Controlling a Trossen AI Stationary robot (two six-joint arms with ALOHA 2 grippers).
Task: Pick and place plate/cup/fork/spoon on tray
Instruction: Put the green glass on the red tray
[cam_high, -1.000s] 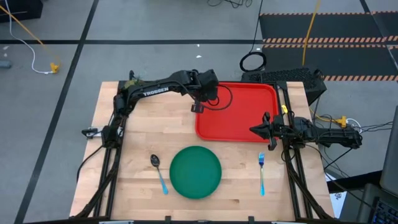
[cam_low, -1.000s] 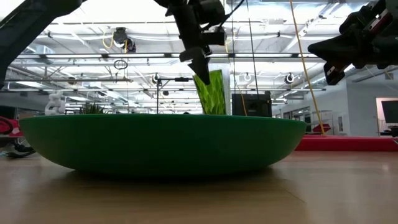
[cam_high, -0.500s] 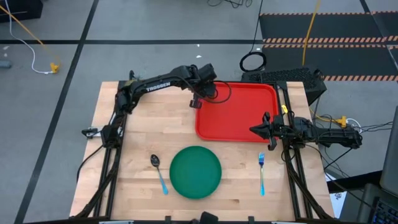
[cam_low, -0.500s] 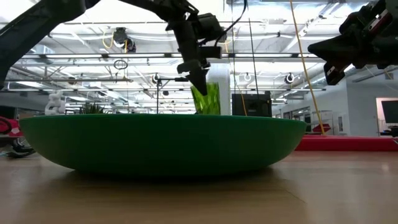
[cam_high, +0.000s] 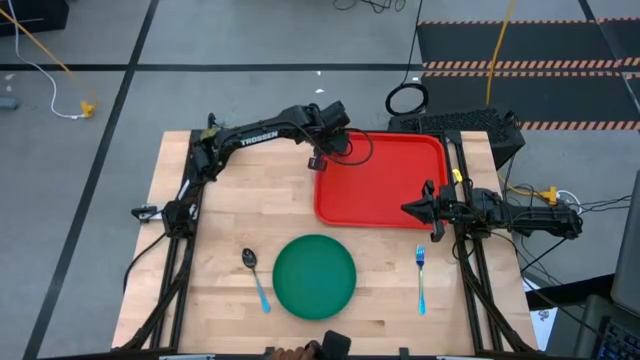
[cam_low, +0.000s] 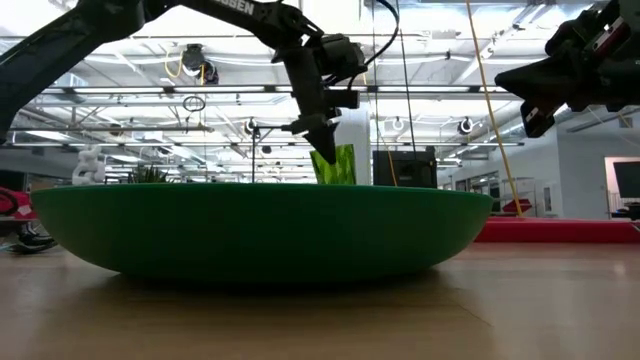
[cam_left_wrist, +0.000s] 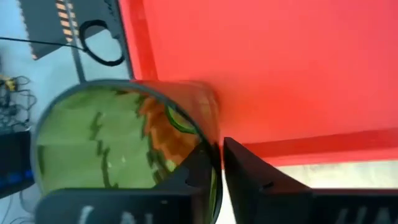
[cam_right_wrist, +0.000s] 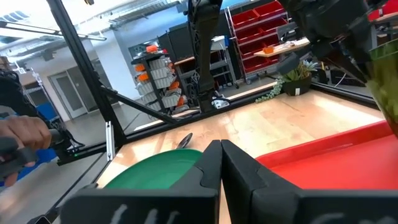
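A: High view, item one: left gripper (cam_high: 318, 160) at the far-left corner of the tray (cam_high: 400, 190), cup (cam_low: 338, 163) under it; condition?

B: Cup low at that corner, over or on the tray floor, contact not discernible; left wrist view shows the rim of the cup (cam_left_wrist: 124, 134) between the jaws, which sit narrowly parted on its wall; whether they grip or have just let go, cannot tell.

A: Hazards?

B: Judged only: cup sits just inside the raised rim; a jaw dragging on the wall while lifting away could tip it or nudge it over the edge onto the table (cam_high: 220, 230); release before the base seats flat could topple it.

A: Item two: right gripper (cam_high: 408, 209)?

B: Waiting at the tray's right edge, jaws clenched, holding nothing.

A: Remaining stock?

B: Plate (cam_high: 315, 276) near centre of the table; spoon (cam_high: 254, 274) just left of it; fork (cam_high: 421, 275) well right of it, near the right arm; all three off the tray.
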